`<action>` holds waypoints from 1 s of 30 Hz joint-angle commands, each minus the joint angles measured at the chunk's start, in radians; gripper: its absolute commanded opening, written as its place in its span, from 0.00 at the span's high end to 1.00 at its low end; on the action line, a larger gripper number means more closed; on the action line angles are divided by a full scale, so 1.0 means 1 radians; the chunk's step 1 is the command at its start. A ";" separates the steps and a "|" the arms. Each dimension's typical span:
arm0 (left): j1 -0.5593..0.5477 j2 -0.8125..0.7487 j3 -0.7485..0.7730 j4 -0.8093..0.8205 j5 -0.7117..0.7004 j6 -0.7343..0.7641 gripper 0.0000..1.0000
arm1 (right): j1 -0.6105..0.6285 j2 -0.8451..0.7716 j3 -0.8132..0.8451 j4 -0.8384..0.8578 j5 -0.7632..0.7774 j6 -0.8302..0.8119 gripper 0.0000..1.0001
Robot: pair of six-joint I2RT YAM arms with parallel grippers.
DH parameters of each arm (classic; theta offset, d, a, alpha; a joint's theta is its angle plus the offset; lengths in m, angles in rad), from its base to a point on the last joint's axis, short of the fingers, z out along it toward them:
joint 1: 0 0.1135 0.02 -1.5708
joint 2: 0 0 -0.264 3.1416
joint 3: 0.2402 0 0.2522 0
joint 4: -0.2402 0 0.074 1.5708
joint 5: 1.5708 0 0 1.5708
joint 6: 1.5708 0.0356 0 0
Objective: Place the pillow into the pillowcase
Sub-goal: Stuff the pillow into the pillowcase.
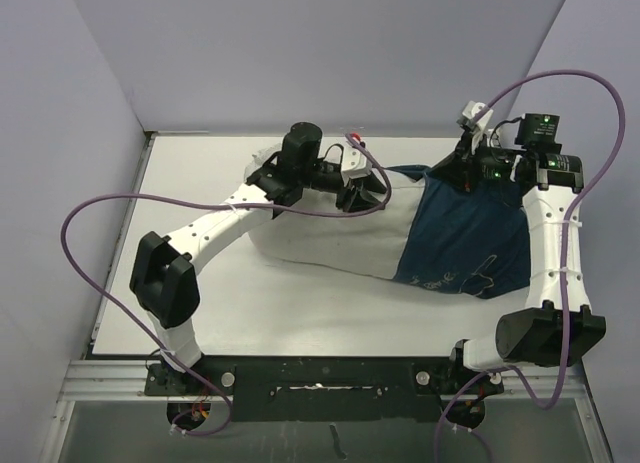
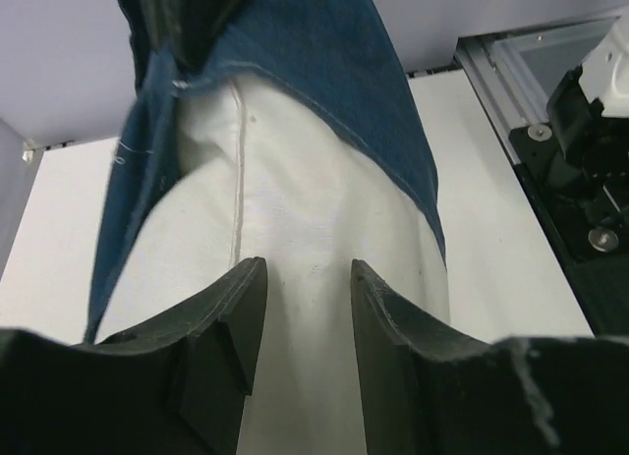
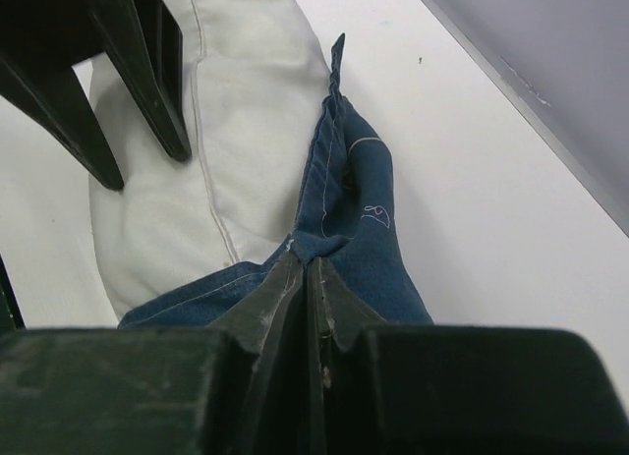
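The pillow (image 1: 320, 238) is partly in. Its right part sits inside the pillowcase (image 1: 470, 233), toward the right edge of the worktop (image 1: 280, 313), and its white left part lies bare across the middle. The right hand (image 3: 307, 268) is clamped on the case's hem at the far side of the mouth, holding that edge up. The left hand (image 2: 305, 288) is over the bare pillow just beside the hem, with its jaws parted and nothing pinched that I can see. The step in hand looks like feeding the pillow deeper. The next move likely calls for the left hand to press or grip the pillow and push it toward the right edge while the right hand draws the hem the other way. There is little room on the right, where the case lies close to the right arm, and the hands work near the far edge. The left and near sides are open.
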 commanded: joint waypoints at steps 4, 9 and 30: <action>-0.037 0.112 0.020 -0.009 -0.167 0.108 0.68 | 0.010 0.013 0.047 0.215 -0.163 0.215 1.00; -0.043 0.316 0.099 0.297 -0.183 -0.131 0.94 | 0.143 0.034 0.047 0.416 -0.174 0.444 1.00; -0.051 0.560 0.128 1.090 -0.176 -0.678 1.00 | 0.152 0.256 0.118 0.687 -0.015 0.865 1.00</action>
